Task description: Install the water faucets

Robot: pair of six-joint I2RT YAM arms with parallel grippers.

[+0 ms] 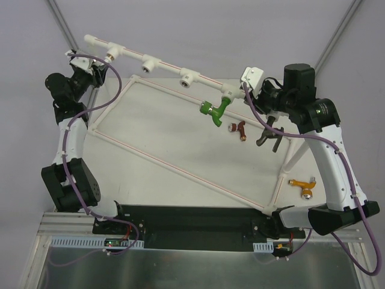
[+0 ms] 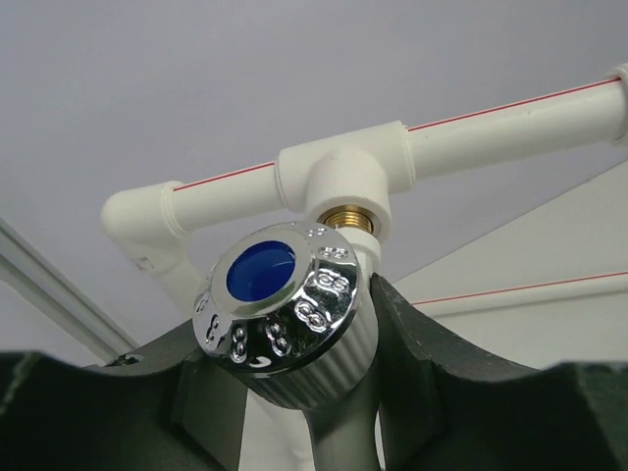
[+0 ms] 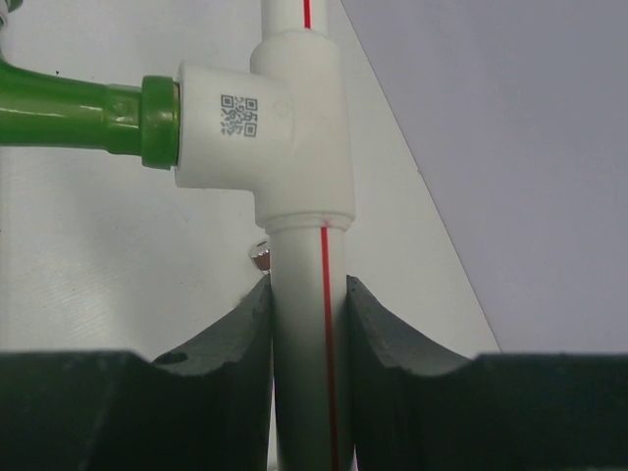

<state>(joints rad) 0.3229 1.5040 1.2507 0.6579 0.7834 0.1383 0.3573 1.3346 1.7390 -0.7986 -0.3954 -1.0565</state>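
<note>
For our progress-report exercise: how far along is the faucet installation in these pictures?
Done: the green and dark grey faucets sit screwed into their tee fittings. In hand: the left gripper holds a chrome-knobbed faucet with its brass thread partly in its tee, while the right gripper clamps the pipe. Left: the dark red and orange faucets lie loose on the table.

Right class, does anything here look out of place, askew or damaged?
Nothing broken or spilled. The dark red faucet and orange faucet lie loose on the table, simply not fitted yet; the green and dark grey faucets sit in their tees.
</note>
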